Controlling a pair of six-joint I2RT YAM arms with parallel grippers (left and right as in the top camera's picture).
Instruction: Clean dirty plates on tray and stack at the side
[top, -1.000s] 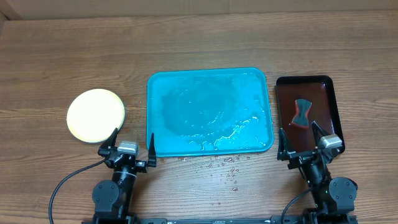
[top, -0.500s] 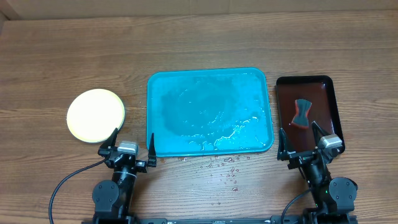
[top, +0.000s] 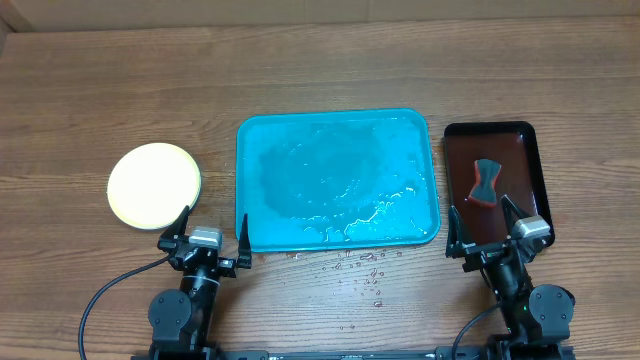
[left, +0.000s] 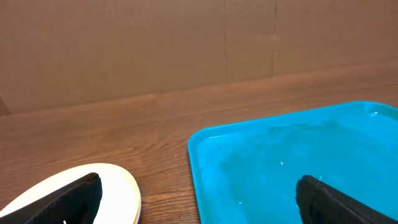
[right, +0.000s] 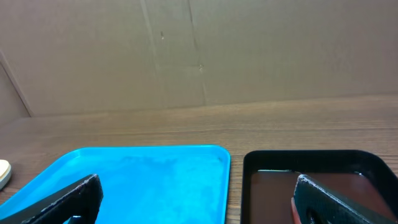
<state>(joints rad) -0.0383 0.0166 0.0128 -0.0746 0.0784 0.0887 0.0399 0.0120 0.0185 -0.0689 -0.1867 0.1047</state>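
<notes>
The teal-blue tray (top: 337, 180) lies at the table's middle, wet and with no plates on it; it also shows in the left wrist view (left: 292, 162) and the right wrist view (right: 137, 180). A stack of pale yellow plates (top: 154, 185) sits on the table left of the tray; only the top one shows, and its edge is in the left wrist view (left: 118, 186). My left gripper (top: 205, 236) is open and empty at the near edge, between the stack and the tray. My right gripper (top: 498, 232) is open and empty near the dark tray's front.
A small dark brown-black tray (top: 491, 180) right of the teal tray holds reddish liquid and a red-grey sponge (top: 485, 181). Water drops (top: 362, 268) lie on the table in front of the teal tray. A cardboard wall stands behind the table.
</notes>
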